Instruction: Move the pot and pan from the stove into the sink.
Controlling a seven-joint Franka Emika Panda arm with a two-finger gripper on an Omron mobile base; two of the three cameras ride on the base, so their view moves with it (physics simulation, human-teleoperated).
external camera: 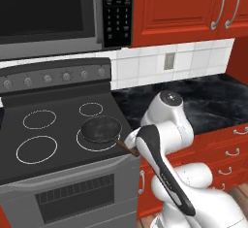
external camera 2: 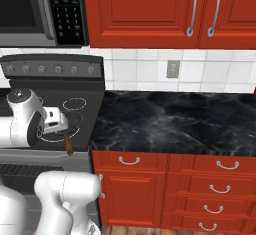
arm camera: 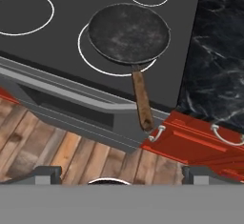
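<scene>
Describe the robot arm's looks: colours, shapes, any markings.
The arm is made of glossy white rounded shells, with a black band running along one link and a small dark dot on the top joint. No cables are visible, but the black band has faint light lettering. The hand shows two small dark grey blocky finger tips.

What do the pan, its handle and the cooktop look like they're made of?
Pan: probably dark coated metal, with a matte, speckled inside. Its handle: seemingly wood, brown and streaky. Stove top: likely black glass, flat and smooth with printed white rings.

We held our arm folded high, gripper pointed downward (its jaws spread fully apart).
</scene>
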